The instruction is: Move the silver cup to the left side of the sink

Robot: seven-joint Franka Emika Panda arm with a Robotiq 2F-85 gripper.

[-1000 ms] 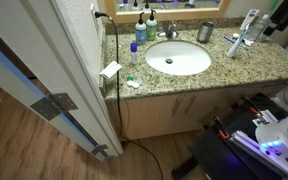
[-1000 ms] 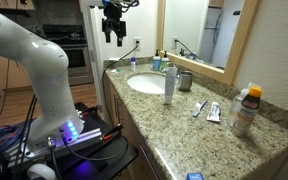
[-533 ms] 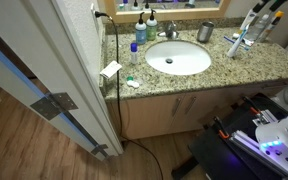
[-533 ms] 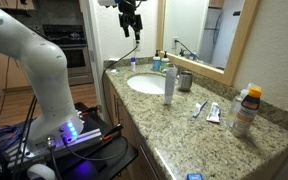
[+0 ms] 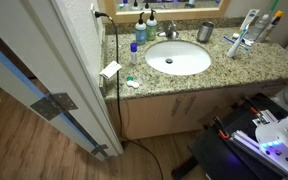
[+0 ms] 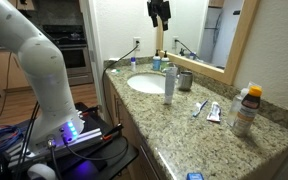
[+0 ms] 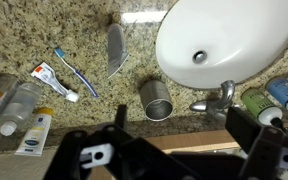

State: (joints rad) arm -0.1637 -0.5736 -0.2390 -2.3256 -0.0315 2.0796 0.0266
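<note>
The silver cup point(image 7: 156, 100) stands upright on the granite counter between the white sink point(image 7: 224, 40) and the wall, beside the chrome faucet point(image 7: 219, 100). It shows in both exterior views point(image 5: 205, 31) point(image 6: 185, 81). My gripper point(image 6: 159, 12) hangs high above the counter, near the mirror's edge, well above the cup. In the wrist view its two dark fingers point(image 7: 184, 140) stand wide apart with nothing between them. The gripper does not show in the exterior view from above.
On the counter lie a toothbrush point(image 7: 74, 72), a toothpaste tube point(image 7: 52, 80), a grey tube point(image 7: 116, 48) and a clear bottle point(image 7: 19, 105). A white bottle point(image 6: 169, 85) stands by the sink. Small bottles point(image 7: 269, 97) stand beyond the faucet. The mirror point(image 6: 199, 35) backs the counter.
The gripper has moved across the counter toward the mirror, to above the cup and faucet, staying high. It has left the top of the overhead view. The cup has not moved.
</note>
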